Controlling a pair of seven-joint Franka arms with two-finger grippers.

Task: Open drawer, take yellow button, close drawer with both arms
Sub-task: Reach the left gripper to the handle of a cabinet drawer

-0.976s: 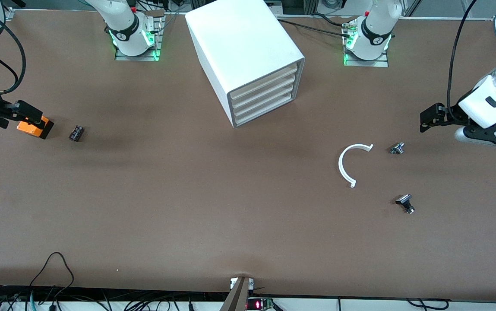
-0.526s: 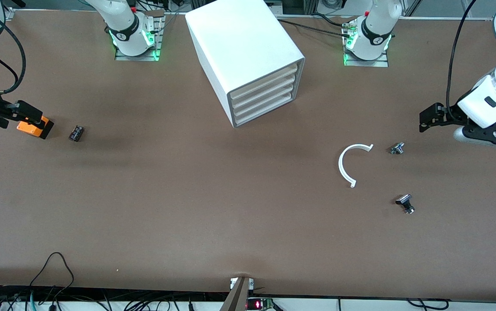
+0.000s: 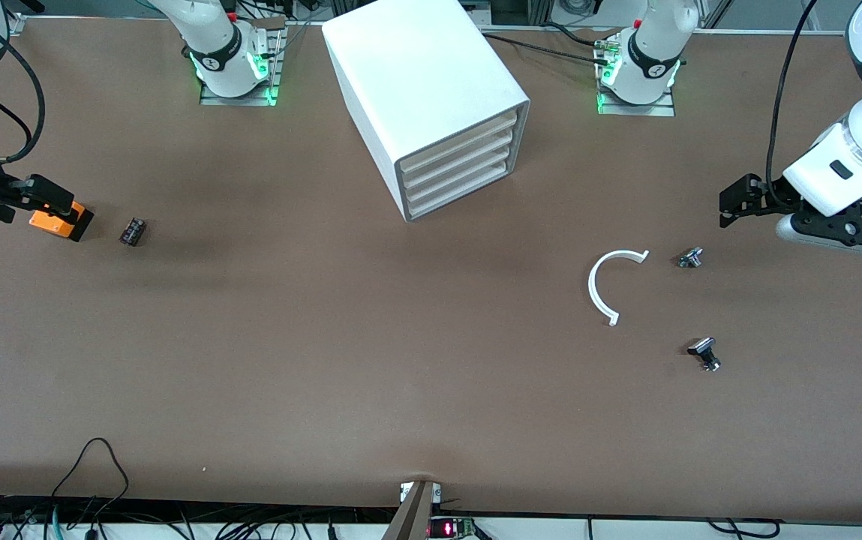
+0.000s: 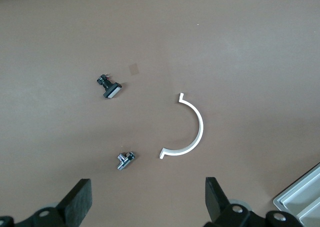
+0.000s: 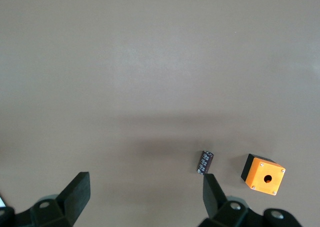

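The white cabinet [image 3: 423, 82] stands at the middle of the table near the arms' bases. Its top drawer [image 3: 461, 140] is shut, like the three below it. A corner of the cabinet's drawer stack shows in the left wrist view [image 4: 302, 199]. The button is out of view. My left gripper [image 3: 734, 201] is open and empty, in the air at the left arm's end of the table; it also shows in the left wrist view [image 4: 148, 207]. My right gripper [image 3: 44, 196] is open and empty over the orange cube's edge; it also shows in the right wrist view [image 5: 145, 199].
An orange cube with a hole [image 3: 57, 222] and a small dark flat piece [image 3: 133, 231] lie at the right arm's end. A white C-shaped strip [image 3: 602, 289], a small metal fitting [image 3: 691, 258] and a black-and-silver part [image 3: 704, 352] lie toward the left arm's end.
My left gripper has moved a little toward the cabinet and the arms' bases. The right arm has not moved.
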